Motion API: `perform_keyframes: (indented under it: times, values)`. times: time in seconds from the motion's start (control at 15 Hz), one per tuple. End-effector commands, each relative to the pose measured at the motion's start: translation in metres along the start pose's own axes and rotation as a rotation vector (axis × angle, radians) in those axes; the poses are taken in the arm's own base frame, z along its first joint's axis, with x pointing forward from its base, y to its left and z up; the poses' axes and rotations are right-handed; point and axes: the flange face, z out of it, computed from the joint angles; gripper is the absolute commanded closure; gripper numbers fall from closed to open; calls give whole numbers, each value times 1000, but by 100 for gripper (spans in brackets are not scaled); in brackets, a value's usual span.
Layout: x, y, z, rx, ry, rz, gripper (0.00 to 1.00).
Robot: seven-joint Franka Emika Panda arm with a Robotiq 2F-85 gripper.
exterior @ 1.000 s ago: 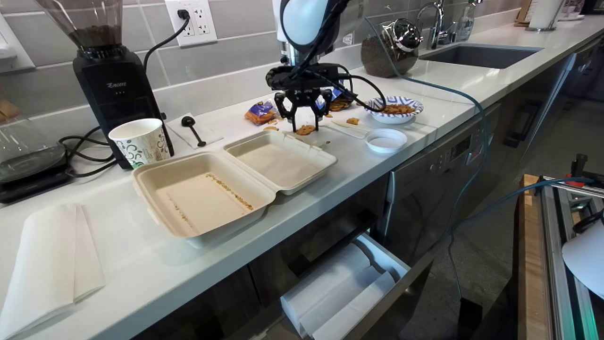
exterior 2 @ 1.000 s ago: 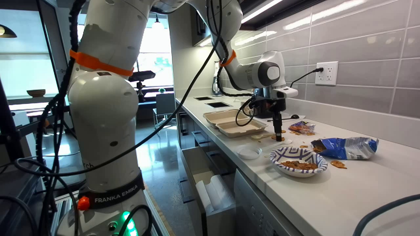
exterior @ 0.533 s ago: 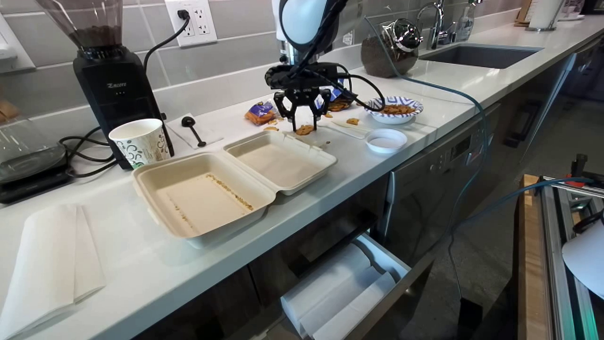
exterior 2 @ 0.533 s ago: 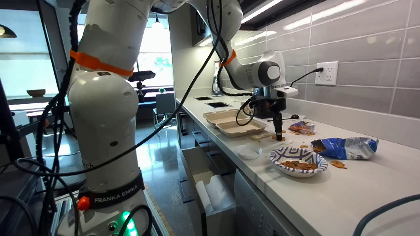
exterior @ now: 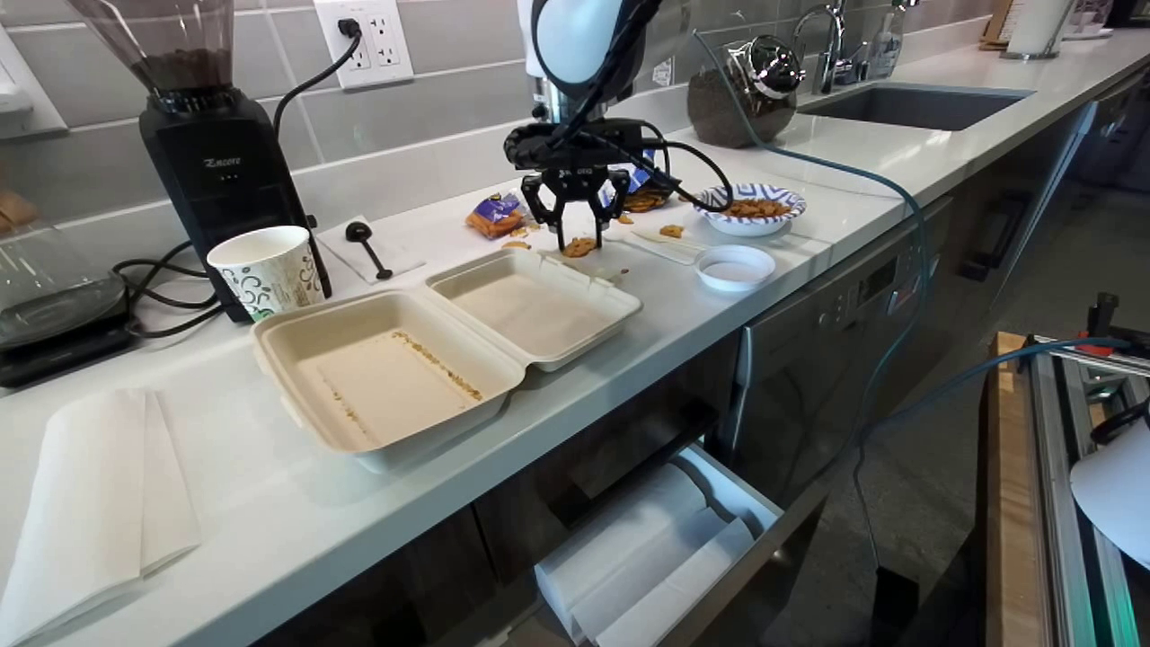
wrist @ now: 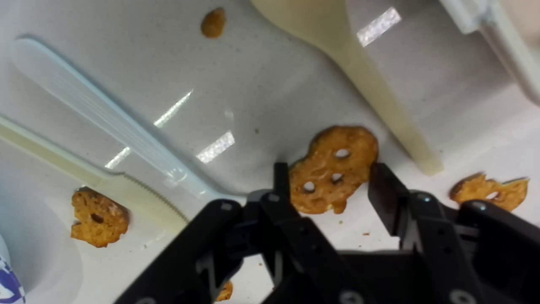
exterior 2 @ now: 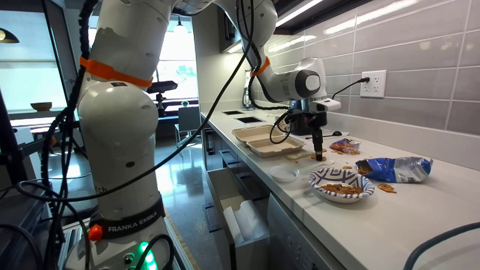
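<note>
My gripper (exterior: 581, 243) points straight down at the counter, with its fingertips at the counter surface. It is part-way closed around a brown pretzel crisp (exterior: 579, 248) that lies flat. In the wrist view the fingers (wrist: 328, 169) stand on both sides of the crisp (wrist: 325, 190) and appear to touch its edges. A wooden spoon (wrist: 371, 80), a clear plastic utensil (wrist: 101, 114) and a wooden knife (wrist: 139, 198) lie close by. Broken crisps lie at the left (wrist: 99, 217) and right (wrist: 491, 192) of the wrist view.
An open takeout box (exterior: 530, 310) stands beside the gripper. A patterned bowl (exterior 2: 341, 180) of crisps, a white lid (exterior 2: 284, 174), a blue bag (exterior 2: 403, 169) and a small snack packet (exterior: 497, 214) surround it. A grinder (exterior: 220, 171) and paper cup (exterior: 269, 270) stand farther along. A drawer (exterior: 719, 584) is open below.
The fingers have closed slightly around the crisp, and the crisp has shifted a few pixels. The arm has hardly moved.
</note>
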Motion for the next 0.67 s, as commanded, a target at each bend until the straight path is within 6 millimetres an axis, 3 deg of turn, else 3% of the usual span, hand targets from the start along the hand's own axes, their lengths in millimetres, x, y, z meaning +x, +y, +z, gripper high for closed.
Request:
perform_keyframes:
  times: [0.0, 0.13, 0.27, 0.33, 0.6]
  values:
    - [-3, -2, 7, -25, -27, 21, 39]
    - [-3, -2, 7, -26, -27, 22, 29]
    - [-3, -1, 8, -28, -28, 22, 31]
    - [-3, -1, 8, -29, -29, 22, 27]
    - [-3, -1, 9, -30, -30, 22, 38]
